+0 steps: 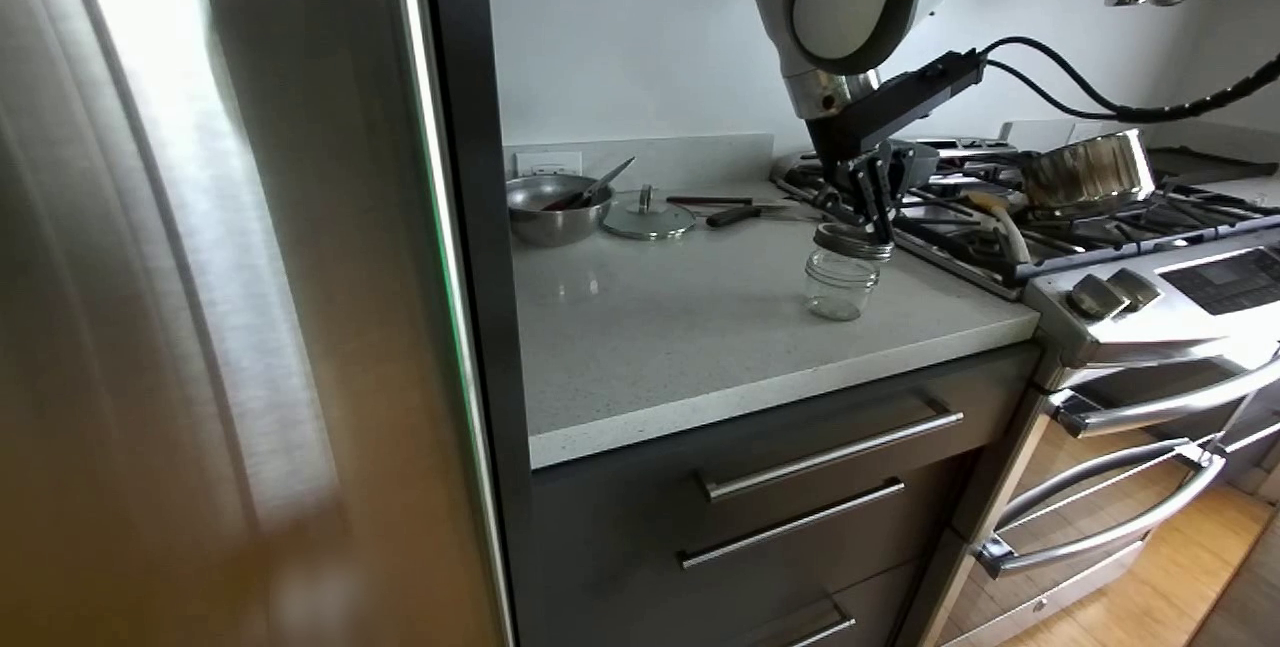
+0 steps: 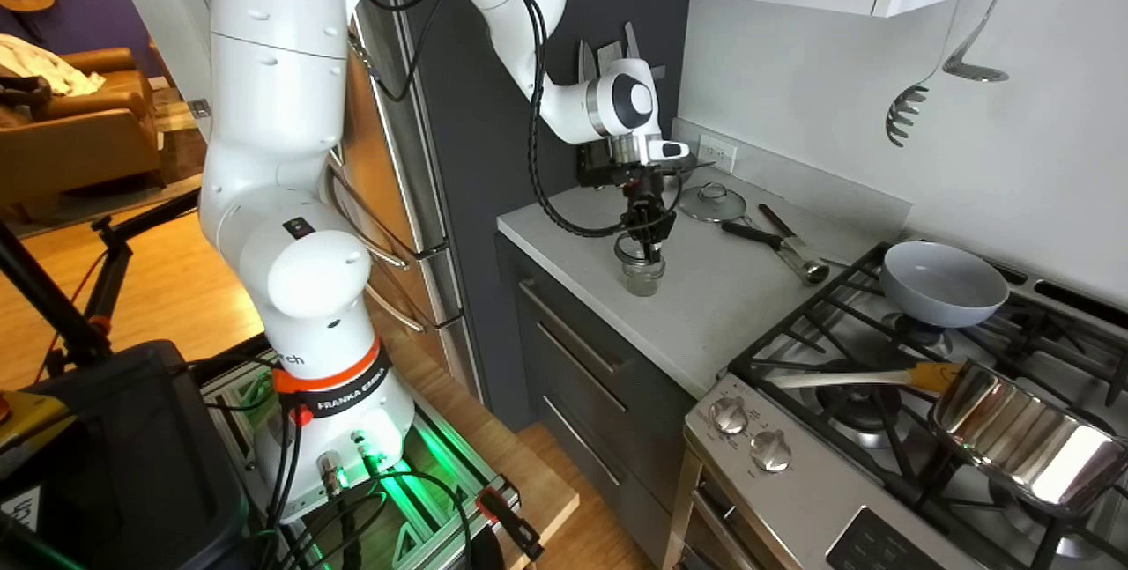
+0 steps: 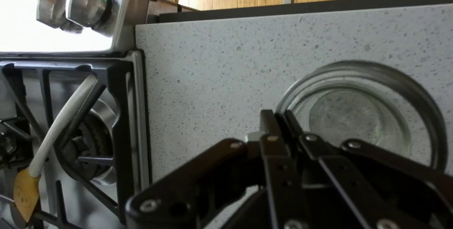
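Ring point(image 1: 848, 248) is pinched at its rim by the hand point(image 3: 279, 112), held just above the upright jar point(image 1: 840, 289) on the table point(image 1: 680, 327); ring-jar contact can't be told

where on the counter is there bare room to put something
Most room: the counter between the dark fridge-side panel and the glass jar, in front of the steel bowl. A smaller strip runs between jar and stove. Crowded: the back by the wall, with bowl, glass lid and utensils, and the jar's mouth, where the gripper holds a metal ring.
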Motion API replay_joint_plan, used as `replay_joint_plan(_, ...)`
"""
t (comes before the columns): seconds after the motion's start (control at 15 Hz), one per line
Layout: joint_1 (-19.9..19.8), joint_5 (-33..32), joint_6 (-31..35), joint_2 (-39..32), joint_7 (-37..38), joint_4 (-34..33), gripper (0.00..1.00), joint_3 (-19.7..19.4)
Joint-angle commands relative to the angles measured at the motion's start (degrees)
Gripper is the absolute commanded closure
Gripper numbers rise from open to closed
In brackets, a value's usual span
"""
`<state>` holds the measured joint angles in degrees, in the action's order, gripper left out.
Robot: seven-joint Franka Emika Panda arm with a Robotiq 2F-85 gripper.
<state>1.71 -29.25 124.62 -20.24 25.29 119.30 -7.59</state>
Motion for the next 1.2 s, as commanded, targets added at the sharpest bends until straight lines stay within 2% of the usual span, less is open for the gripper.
replay_joint_plan(0.0, 1.24, -2.03, 0.52, -1.0, 3.35, 0.35, 0.98, -1.07)
replay_joint_plan(0.8, 2.92, -5.07, 0.03, -2.89, 12.77, 0.18, 0.98, -2.19)
replay_joint_plan(1.13, 2.62, -5.27, 0.77, -3.02, 14.38, 0.16, 0.98, -2.1)
